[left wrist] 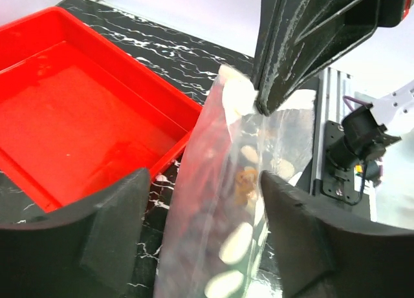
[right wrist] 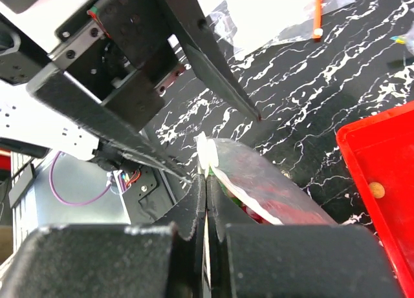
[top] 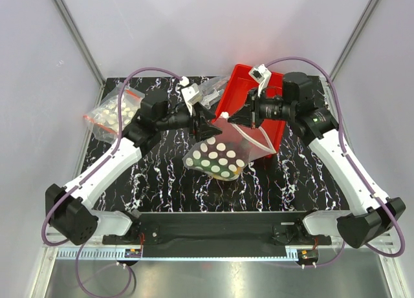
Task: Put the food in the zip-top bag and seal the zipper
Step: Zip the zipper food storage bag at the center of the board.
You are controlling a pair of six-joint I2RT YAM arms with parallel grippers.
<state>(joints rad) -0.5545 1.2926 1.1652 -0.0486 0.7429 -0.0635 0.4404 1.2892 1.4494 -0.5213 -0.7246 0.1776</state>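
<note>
The zip-top bag (top: 217, 157), clear with white dots, hangs above the table between my two grippers. My right gripper (top: 233, 119) is shut on its upper edge; in the right wrist view the jaws (right wrist: 207, 181) are pressed together on the plastic. My left gripper (top: 207, 128) is open, and its two pads stand wide apart on either side of the bag (left wrist: 220, 207). The right gripper (left wrist: 259, 105) pinches the bag's top just beyond them. Inside the bag I see an orange-yellow piece of food (left wrist: 246, 180) and red and green pieces (right wrist: 251, 211). I can make out the white zipper strip.
A red tray (top: 240, 91) lies right behind the bag, with a small orange-brown speck (right wrist: 376, 190) in it. Another clear bag with pale round shapes (top: 115, 114) lies at the back left. A small clear bag (top: 213, 90) lies left of the tray.
</note>
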